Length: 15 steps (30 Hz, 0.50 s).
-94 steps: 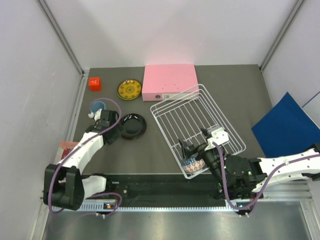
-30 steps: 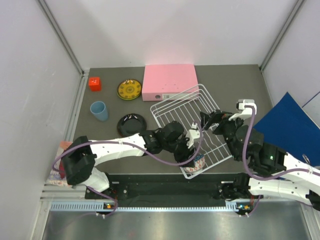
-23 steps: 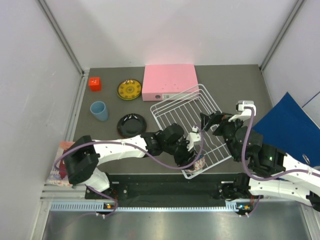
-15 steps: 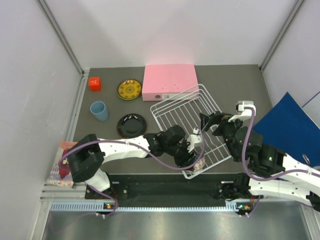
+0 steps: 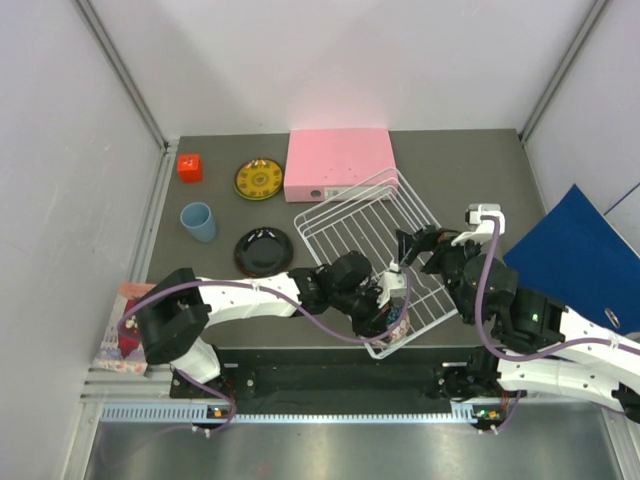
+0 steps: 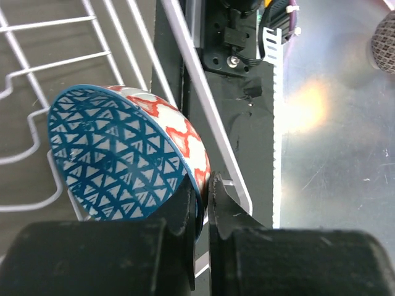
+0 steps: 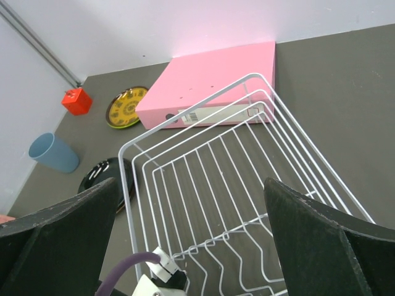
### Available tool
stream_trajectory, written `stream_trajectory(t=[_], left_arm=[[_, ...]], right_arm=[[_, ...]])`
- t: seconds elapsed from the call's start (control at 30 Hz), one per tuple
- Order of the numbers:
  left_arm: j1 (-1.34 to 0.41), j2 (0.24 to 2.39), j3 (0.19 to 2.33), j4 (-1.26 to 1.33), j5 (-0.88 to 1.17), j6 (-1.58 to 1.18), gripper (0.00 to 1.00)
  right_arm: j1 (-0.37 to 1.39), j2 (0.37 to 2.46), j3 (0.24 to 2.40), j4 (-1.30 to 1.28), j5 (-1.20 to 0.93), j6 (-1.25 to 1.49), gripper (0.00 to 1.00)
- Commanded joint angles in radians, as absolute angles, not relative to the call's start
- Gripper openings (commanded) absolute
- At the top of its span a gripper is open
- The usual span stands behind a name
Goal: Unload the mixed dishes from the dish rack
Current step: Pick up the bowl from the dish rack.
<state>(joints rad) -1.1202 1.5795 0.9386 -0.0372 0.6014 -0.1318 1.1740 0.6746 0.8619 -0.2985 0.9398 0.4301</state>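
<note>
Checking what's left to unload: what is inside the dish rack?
Only the small patterned bowl, at its near corner, rim pinched by the left gripper. The rest of the dish rack looks bare; the left arm hides part of that corner.

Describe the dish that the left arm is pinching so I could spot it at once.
Find the white wire rack in the middle of the table. At its near corner a bowl stands tilted on edge, its rim pinched by the left end effector. Only it is blue-patterned inside and red-and-white outside.
</note>
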Motion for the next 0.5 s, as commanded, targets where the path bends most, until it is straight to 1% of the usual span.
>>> stream_trajectory(t=[0.0, 0.3, 0.47], left_arm=[[-1.117, 1.51, 0.965, -0.075, 0.541, -0.068, 0.0], [-1.114, 1.437, 1.032, -0.147, 0.52, -0.012, 0.0], [-1.095, 1.42, 1.112, -0.212, 0.508, 0.026, 0.0]], right_arm=[[1.16, 0.661, 0.862, -0.264, 0.934, 0.437, 1.0], [1.16, 0.647, 0.873, -0.262, 0.939, 0.434, 1.0], [1.16, 0.635, 0.884, -0.264, 0.951, 0.425, 1.0]])
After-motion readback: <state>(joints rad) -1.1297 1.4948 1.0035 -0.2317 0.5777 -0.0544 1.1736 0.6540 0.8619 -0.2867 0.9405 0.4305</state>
